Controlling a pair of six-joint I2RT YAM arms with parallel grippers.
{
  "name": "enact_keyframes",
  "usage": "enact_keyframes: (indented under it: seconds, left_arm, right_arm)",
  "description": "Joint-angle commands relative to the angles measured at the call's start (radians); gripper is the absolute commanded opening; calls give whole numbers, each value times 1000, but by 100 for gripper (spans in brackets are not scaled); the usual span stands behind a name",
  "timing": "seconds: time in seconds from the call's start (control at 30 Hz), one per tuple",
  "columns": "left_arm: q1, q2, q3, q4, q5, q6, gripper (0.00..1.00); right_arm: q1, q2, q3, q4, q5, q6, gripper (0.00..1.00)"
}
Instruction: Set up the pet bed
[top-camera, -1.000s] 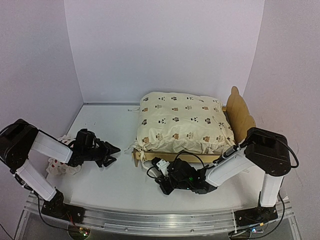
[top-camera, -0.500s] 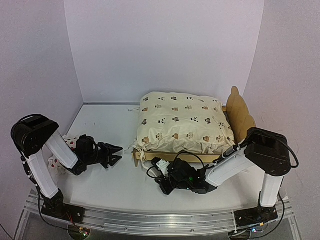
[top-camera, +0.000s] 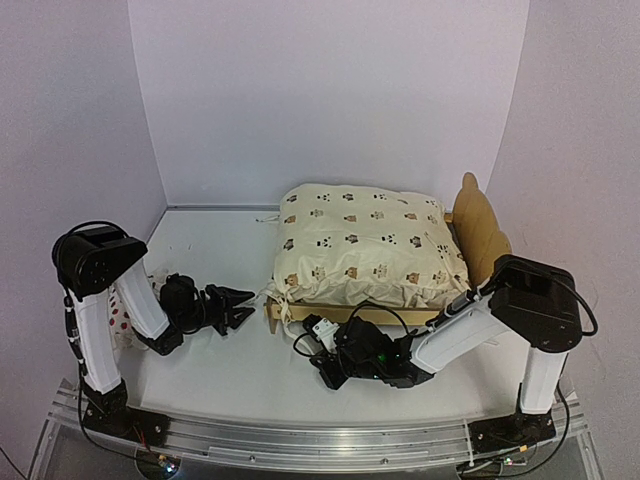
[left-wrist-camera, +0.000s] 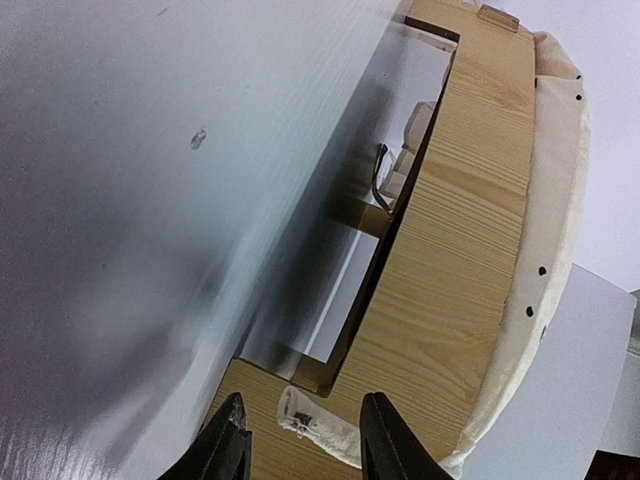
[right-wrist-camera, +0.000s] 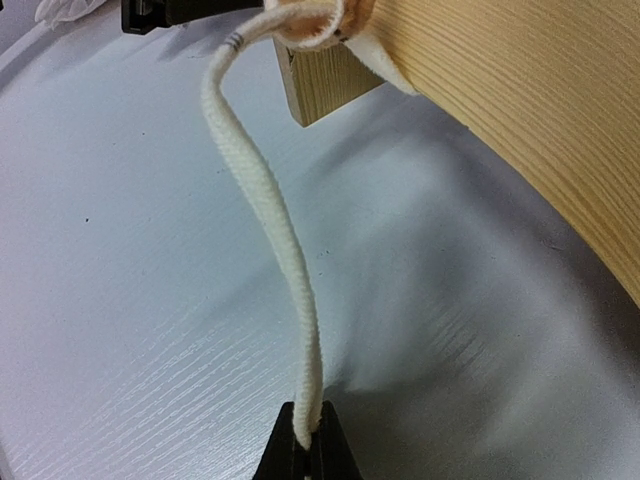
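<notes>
The pet bed (top-camera: 484, 235) stands on the far right part of the table (top-camera: 215, 250), its eared headboard at the right end and its long side facing the arms. A cream cushion (top-camera: 360, 245) printed with small bears lies on it and hides the base, with its frill hanging over the near rail.

The left gripper (top-camera: 245, 306) lies low over the table just left of the bed's near-left corner, pointing at that corner. Its fingers are parted and grip nothing. In the left wrist view the wooden end of the bed fills the space ahead, with the cushion's edge bulging past it. The short end of a cream tie (left-wrist-camera: 305, 425) lies just beyond the gap between the two fingertips (left-wrist-camera: 228, 440), but whether it touches them cannot be told.

The right gripper (right-wrist-camera: 308, 430) sits in front of the bed's near rail, toward its left end and close to the table. It is clenched on a cream cord (right-wrist-camera: 270, 220) - the fingers pinch it at its lower end. From there the cord rises in a slack curve to a bunch of cream fabric at the bed's corner, above a short wooden leg.

A white pillow with red spots (top-camera: 117, 318) lies at the far left - mostly hidden behind the left arm.
</notes>
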Motion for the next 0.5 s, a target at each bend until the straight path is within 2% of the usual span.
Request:
enact_keyframes:
  seconds: [0.0, 0.17, 0.47]
  left_arm:
    - [-13, 36, 21, 94, 10, -38, 36]
    - [-19, 49, 29, 100, 3, -41, 32]
    - [-20, 67, 44, 115, -10, -46, 13]
  right_arm:
    - [1, 8, 2, -80, -6, -6, 0]
    - [1, 10, 4, -80, -7, -6, 0]
    - [1, 9, 5, -80, -15, -3, 0]
